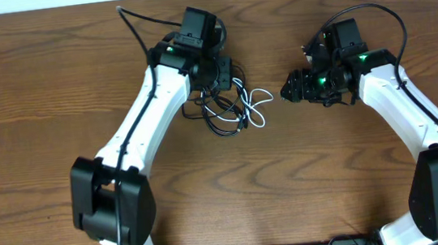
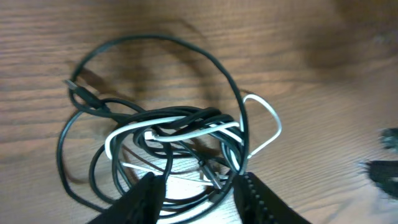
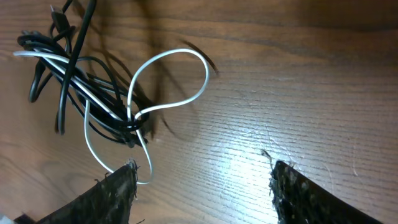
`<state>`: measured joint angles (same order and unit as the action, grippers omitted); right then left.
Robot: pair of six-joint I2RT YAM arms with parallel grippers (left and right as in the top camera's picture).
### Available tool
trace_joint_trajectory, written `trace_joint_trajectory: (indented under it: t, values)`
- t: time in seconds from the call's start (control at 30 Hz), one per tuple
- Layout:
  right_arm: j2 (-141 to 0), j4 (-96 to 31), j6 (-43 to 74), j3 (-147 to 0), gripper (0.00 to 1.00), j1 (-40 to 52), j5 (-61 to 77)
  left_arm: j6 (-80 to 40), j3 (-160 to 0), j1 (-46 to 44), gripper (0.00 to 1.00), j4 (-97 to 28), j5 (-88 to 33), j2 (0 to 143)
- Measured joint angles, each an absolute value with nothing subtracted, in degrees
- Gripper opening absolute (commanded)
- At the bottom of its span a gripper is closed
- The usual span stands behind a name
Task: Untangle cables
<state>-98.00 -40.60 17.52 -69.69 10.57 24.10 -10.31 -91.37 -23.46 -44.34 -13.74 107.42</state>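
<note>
Left arm [image 1: 143, 116] and right arm [image 1: 400, 103]: white tube links, bulky black joint housings, small green lights [image 1: 169, 51] near the wrists, thick black wires [image 1: 140, 21] looping off each, fingers [image 3: 115, 198] black and rough-edged

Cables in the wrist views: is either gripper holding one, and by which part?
Neither holds anything. The left gripper is open over the tangled black cable and white cable; the right gripper is open beside them.

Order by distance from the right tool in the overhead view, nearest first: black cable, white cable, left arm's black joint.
1. White cable: loop beside the right tool.
2. Black cable: farther left, tangled.
3. Left arm's black joint: far lower left.
</note>
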Motion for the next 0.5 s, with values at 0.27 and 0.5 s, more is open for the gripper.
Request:
trace_joint_trajectory:
  t: [0.27, 0.5]
  values:
    - [-98.0, -40.71, 16.69, -69.69, 0.7, 10.63, 23.99, -3.55, -91.37, -23.46, 0.45, -43.55, -14.39, 110.96]
    - [-98.0, -40.91, 16.05, -69.69, 0.71, 10.74, 23.97, -1.1, -91.37, -23.46, 0.44, -41.36, -12.12, 113.6]
